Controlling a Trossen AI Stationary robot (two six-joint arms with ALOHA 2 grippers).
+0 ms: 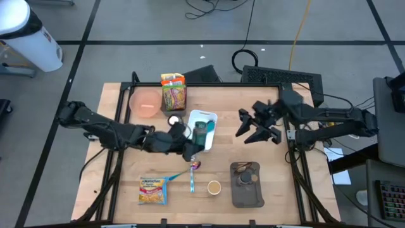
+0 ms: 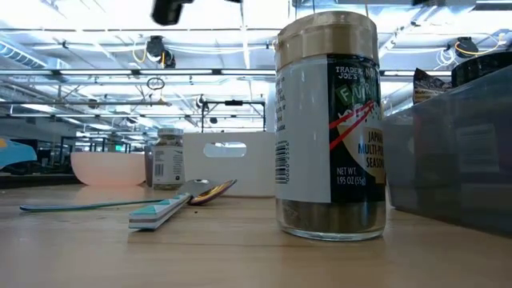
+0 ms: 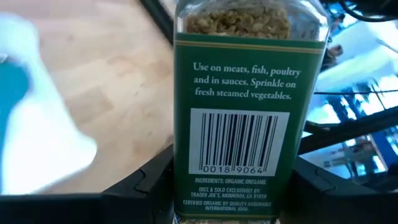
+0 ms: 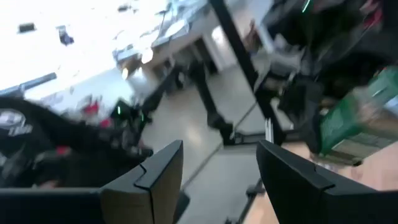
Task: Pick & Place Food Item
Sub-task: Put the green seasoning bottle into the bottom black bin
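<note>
My left gripper [image 1: 192, 151] is shut on a glass oregano jar [image 3: 249, 106] with a green label and a barcode, just at the near end of a white tray [image 1: 210, 118]. The tray holds a teal item [image 1: 201, 132]. To the tray's right my right gripper [image 1: 253, 130] hangs open with nothing between its fingers [image 4: 155, 180]. In the right wrist view the green jar [image 4: 360, 118] shows farther off. My left gripper pinches the oregano jar between its two fingers [image 3: 152, 180], on two opposite sides at the label's lower end [image 3: 186, 177]. The jar fills the gap between them. Wooden table shows behind it; it hangs clear of the table.
A pink bowl [image 1: 145, 102] and a snack bag [image 1: 173, 92] stand at the far edge, a small jar [image 1: 172, 118] beside the tray. Near the front lie a noodle packet [image 1: 152, 190], a spoon [image 1: 194, 167], a gold-lidded seasoning jar [image 1: 214, 187] and a grey bin [image 1: 247, 196].
</note>
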